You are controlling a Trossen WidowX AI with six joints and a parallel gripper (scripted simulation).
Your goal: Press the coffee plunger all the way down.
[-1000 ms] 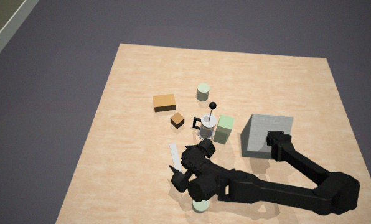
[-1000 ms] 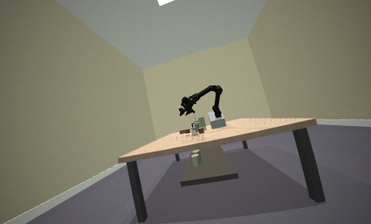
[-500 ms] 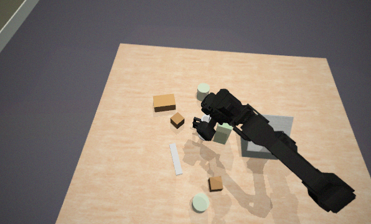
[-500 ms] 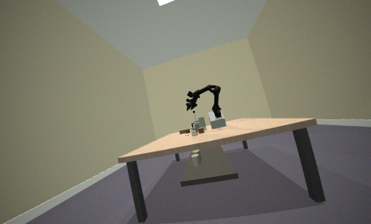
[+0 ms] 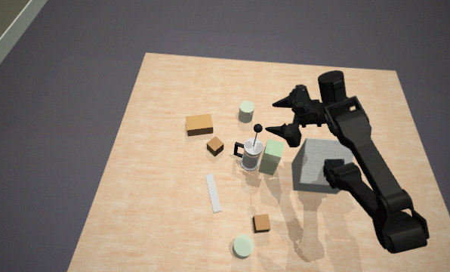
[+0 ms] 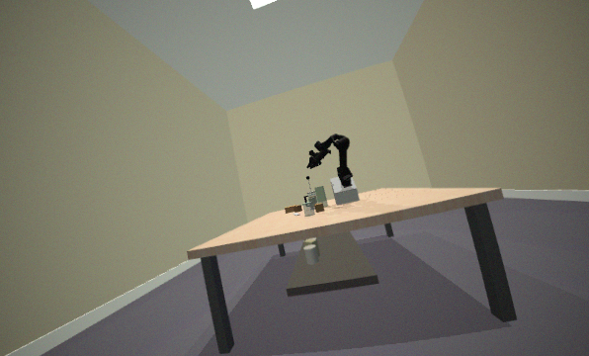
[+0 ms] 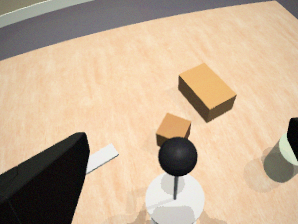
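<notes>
The coffee press [image 5: 251, 162] stands upright on the table, a clear glass with a pale lid [image 5: 254, 146] [image 7: 175, 202] and a black handle [image 5: 236, 149] on its left in the top view. Its plunger is up: a thin rod rises from the lid to a black ball knob [image 5: 257, 128] [image 6: 307, 177] [image 7: 178, 156]. My gripper [image 5: 269, 117] [image 6: 308, 166] [image 7: 190, 135] is open and empty, above the knob in the exterior view. In the wrist view the knob shows between the two widely parted fingers, touching neither. The press's base is out of the wrist view.
A tall green block [image 5: 272, 156] stands close right of the press. A green cylinder [image 5: 246, 112] [image 7: 281, 162], an orange block [image 5: 199, 124] [image 7: 207, 90], a brown cube [image 5: 215, 146] and a white strip [image 5: 213, 193] lie around it. A grey pedestal [image 5: 312, 151] is farther right.
</notes>
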